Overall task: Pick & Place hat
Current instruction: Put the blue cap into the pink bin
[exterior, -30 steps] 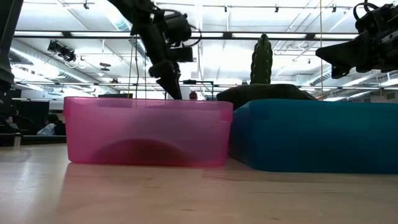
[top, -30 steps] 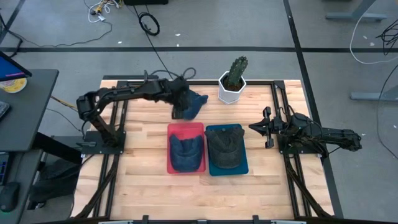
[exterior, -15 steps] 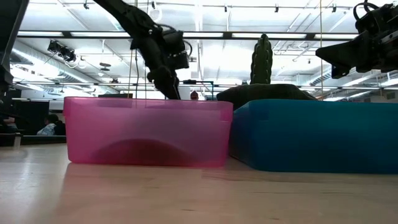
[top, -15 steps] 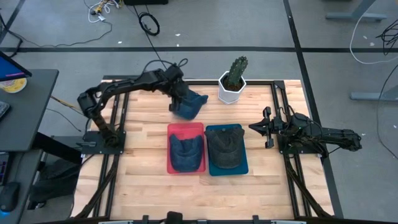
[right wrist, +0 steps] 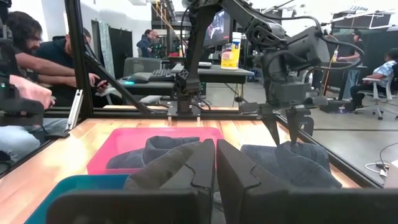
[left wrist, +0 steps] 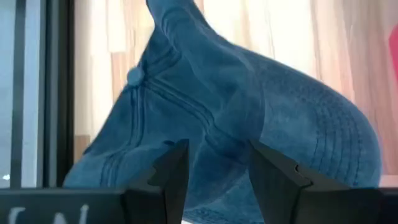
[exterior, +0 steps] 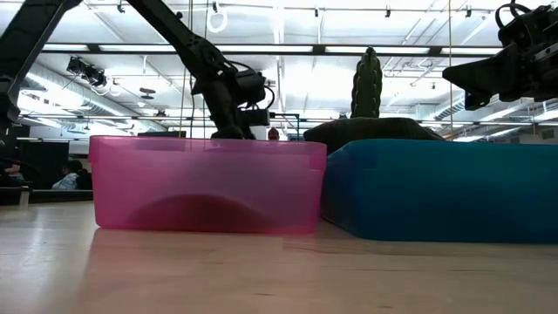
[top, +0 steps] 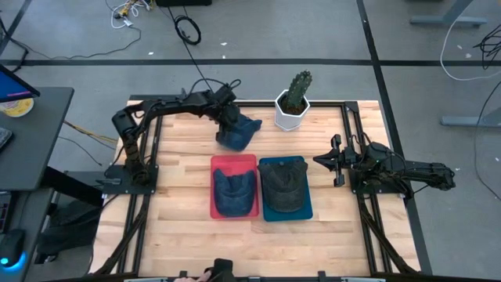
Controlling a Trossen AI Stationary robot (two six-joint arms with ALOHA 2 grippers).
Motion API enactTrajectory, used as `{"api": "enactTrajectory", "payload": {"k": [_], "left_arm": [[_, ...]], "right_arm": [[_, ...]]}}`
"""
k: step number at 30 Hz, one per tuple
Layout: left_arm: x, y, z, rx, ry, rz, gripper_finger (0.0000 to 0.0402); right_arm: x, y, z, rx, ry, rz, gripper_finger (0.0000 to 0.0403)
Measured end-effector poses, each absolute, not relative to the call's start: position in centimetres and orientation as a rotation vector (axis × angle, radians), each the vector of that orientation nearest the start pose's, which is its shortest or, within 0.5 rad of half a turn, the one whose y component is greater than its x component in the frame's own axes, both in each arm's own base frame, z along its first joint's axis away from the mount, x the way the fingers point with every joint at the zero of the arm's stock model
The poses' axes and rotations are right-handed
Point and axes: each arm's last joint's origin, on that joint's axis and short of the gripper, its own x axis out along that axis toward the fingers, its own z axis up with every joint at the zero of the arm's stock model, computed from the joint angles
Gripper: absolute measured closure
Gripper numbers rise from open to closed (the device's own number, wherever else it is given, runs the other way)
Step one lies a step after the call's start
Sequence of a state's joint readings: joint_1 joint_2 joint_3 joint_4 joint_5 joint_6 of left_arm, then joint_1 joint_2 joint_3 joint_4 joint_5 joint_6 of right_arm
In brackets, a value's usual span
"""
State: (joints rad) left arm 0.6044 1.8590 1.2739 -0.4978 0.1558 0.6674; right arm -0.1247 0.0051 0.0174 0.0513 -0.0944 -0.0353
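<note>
Overhead, the left gripper [top: 230, 124] is seen at 11 o'clock on the table, its fingers [left wrist: 168, 177] parted astride a blue hat [top: 239, 133] lying on the wood. At centre, a pink bin [top: 233, 164] and a teal bin [top: 305, 205] each hold a hat. At 3 o'clock the right gripper [top: 319, 160] is held pressed together.

Robotics lab: desks [right wrist: 186, 70], monitors [right wrist: 219, 28], seated people [right wrist: 25, 50].
</note>
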Motion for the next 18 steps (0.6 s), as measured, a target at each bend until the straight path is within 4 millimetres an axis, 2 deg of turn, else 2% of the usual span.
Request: {"api": "enactTrajectory", "payload": {"k": [9, 12, 15, 18], "left_arm": [[31.7, 21.0, 17.0, 0.144, 1.098, -0.015, 0.024], [31.8, 21.2, 16.5, 0.135, 1.106, -0.015, 0.0251], [31.8, 21.2, 16.3, 0.134, 1.108, -0.025, 0.0287], [31.8, 21.1, 16.4, 0.135, 1.114, -0.027, 0.0352]], "right_arm": [[9.6, -0.9, 17.4, -0.042, -0.063, -0.031, 0.0383], [9.6, -0.9, 17.4, -0.042, -0.063, -0.032, 0.0383], [9.6, -0.9, 17.4, -0.042, -0.063, -0.032, 0.0383], [9.6, -0.9, 17.4, -0.042, -0.063, -0.031, 0.0383]]}}
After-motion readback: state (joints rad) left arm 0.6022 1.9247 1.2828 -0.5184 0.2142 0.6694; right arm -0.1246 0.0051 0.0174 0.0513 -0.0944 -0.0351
